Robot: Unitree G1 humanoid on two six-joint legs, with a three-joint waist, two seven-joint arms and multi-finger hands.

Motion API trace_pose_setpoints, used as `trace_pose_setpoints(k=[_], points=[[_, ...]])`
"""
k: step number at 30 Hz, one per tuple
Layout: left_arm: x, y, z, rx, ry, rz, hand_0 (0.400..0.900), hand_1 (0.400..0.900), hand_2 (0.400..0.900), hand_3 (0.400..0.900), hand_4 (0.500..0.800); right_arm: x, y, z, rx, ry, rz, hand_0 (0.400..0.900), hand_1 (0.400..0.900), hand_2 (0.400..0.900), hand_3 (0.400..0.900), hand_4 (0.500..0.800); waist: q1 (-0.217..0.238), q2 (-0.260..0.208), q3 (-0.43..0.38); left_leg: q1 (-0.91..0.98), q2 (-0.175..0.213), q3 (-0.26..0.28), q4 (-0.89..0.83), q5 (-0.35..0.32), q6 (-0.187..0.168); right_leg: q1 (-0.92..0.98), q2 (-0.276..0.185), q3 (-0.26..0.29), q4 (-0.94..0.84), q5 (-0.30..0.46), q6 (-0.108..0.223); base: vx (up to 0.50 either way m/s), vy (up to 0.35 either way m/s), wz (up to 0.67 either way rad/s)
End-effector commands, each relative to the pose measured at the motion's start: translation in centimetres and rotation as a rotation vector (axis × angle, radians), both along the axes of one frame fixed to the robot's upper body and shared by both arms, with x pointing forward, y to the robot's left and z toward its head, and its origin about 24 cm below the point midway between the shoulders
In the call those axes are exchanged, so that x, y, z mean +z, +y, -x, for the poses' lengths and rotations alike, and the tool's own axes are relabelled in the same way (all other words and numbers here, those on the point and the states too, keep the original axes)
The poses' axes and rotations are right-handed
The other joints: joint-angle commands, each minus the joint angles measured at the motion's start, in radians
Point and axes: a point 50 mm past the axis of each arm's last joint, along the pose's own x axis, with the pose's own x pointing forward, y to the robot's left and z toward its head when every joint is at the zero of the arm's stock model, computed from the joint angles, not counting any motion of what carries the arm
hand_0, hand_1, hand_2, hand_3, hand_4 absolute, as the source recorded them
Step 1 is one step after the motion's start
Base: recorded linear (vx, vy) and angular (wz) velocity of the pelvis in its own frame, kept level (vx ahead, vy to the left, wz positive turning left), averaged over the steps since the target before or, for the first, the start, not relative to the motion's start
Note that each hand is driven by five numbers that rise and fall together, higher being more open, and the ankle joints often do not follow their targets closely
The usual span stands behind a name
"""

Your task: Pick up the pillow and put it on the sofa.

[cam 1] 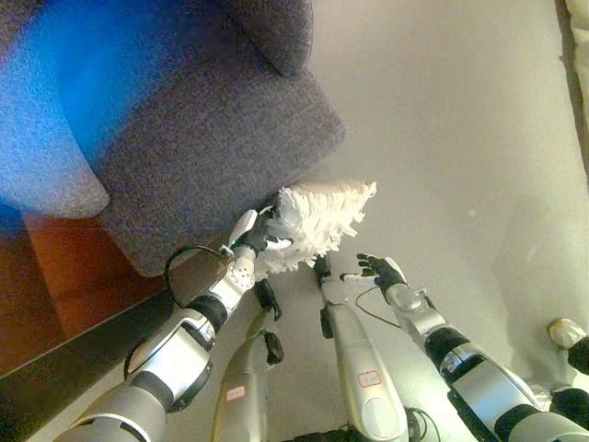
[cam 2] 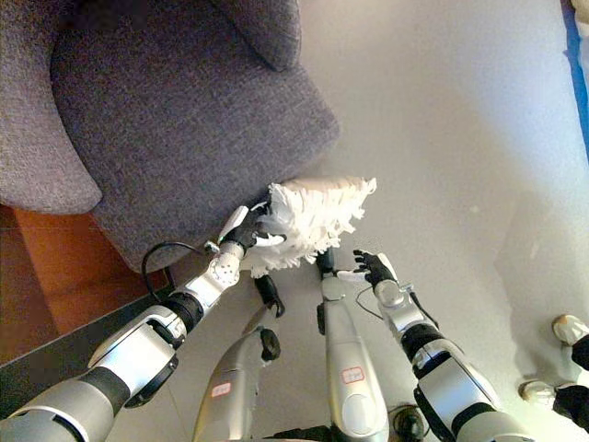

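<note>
Reaching for the pillow (cam 2: 317, 218), left hand (cam 2: 250, 230) is open at its near-left edge.

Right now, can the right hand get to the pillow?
Probably yes. The right hand hangs open just beside the white pillow, with nothing between them. The left hand is still open at the pillow's other end, by the sofa edge.
</note>
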Motion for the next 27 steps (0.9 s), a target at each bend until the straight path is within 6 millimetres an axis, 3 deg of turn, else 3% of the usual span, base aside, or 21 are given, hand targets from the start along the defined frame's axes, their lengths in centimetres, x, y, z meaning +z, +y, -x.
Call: trace_pose_setpoints(k=[1, 2, 17, 27], points=[[1.7, -0.1, -0.8, 0.007, -0.074, 0.0, 0.635, 0.635, 0.635, 0.635, 0.641, 1.0, 0.2, -0.6, 0.014, -0.042, 0.01, 0.9, 0.9, 0.9, 0.9, 0.8, -0.024, -0.032, 0.007, -0.117, 0.067, -0.015, 0.158, -0.028, -0.087, -0.059, -0.045, 0.028, 0.041, -0.016, 0.111, 0.0, 0.0, 0.0], [1.8, -0.3, -0.9, -0.003, -0.082, -0.005, 0.4, 0.4, 0.4, 0.4, 0.5, 1.0, 0.2, -0.6, 0.014, -0.041, 0.01, 0.9, 0.9, 0.9, 0.9, 0.8, -0.025, -0.032, 0.007, -0.121, 0.067, -0.015, 0.159, -0.028, -0.087, -0.062, -0.045, 0.028, 0.04, -0.015, 0.112, 0.0, 0.0, 0.0], [2.3, -0.2, -1.1, -0.002, -0.085, 0.009, 0.4, 0.4, 0.4, 0.4, 0.5, 0.6, 0.2, -0.2, 0.019, -0.035, -0.001, 0.9, 0.9, 0.9, 0.9, 0.8, -0.029, -0.029, 0.007, -0.105, 0.065, -0.032, 0.168, -0.034, -0.087, -0.043, -0.048, 0.027, 0.047, -0.021, 0.107, 0.0, 0.0, 0.0], [1.5, 0.1, -0.3, -0.005, -0.099, 0.095, 0.4, 0.4, 0.4, 0.4, 0.5, -2.4, -1.0, 2.2, 0.002, 0.085, 0.016, 0.9, 0.9, 0.9, 0.9, 0.8, -0.014, -0.012, 0.007, 0.056, 0.047, -0.058, 0.137, -0.059, -0.079, 0.113, -0.06, 0.016, 0.022, -0.047, 0.102, 0.04, 0.049, 0.03]])
